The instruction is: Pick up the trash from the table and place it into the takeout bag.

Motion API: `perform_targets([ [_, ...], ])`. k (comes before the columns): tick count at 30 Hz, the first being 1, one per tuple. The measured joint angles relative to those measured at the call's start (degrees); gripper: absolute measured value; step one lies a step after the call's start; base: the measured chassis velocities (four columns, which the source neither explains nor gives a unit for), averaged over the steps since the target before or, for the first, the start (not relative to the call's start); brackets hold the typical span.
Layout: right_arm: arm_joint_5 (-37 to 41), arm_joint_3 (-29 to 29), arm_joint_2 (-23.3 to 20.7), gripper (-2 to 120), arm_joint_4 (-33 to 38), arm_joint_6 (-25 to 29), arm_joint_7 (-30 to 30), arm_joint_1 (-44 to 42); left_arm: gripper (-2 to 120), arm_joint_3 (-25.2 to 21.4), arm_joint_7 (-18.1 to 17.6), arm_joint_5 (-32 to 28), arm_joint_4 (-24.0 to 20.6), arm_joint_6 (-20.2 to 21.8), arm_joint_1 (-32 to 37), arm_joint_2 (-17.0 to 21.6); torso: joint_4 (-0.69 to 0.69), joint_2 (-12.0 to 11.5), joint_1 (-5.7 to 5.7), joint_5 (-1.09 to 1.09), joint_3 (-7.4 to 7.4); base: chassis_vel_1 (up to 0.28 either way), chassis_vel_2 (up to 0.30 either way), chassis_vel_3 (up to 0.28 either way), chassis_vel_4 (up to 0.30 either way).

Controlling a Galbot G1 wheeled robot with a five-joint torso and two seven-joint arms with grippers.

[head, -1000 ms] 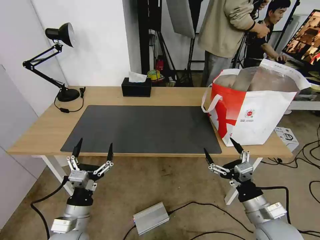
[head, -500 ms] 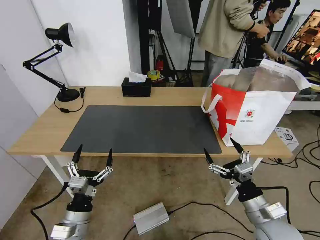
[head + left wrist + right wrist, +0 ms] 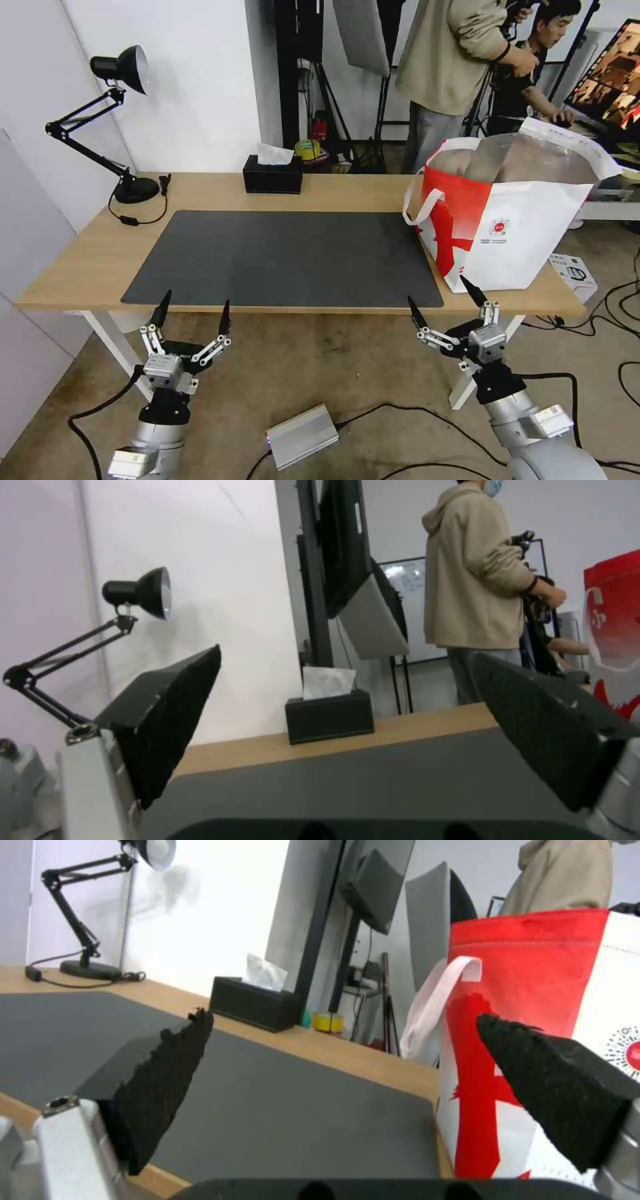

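Hands (image 3: 194,309) (image 3: 445,298) hang open before table (image 3: 80,267).

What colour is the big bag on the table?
The takeout bag is red and white, clearest in the head view.

One high camera and two low ones are looking at the same desk.

The head camera is looking forward and down from above the near edge, taking in the whole table (image 3: 87,263), the takeout bag (image 3: 527,233) at its right end, and both arms below the near edge. The left wrist camera is sitting low near the tabletop, peering out between its own spread fingers (image 3: 167,720) toward the far wall, the desk lamp (image 3: 137,592) and the tissue box (image 3: 330,722). The right wrist camera is looking out just as low, facing across the mat (image 3: 287,1110) with the takeout bag close by. All three views are sharing the mat, lamp, tissue box and bag.
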Motion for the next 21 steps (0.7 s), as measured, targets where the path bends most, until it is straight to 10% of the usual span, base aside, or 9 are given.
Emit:
perform_targets([
  [21,0.0,0.0,0.0,100,0.0,0.0,0.0,0.0,100,0.0,-0.1,0.0,0.0,0.0,0.0,0.0,0.00,0.0,0.00,0.00,0.00,0.000,0.000,0.000,0.000],
])
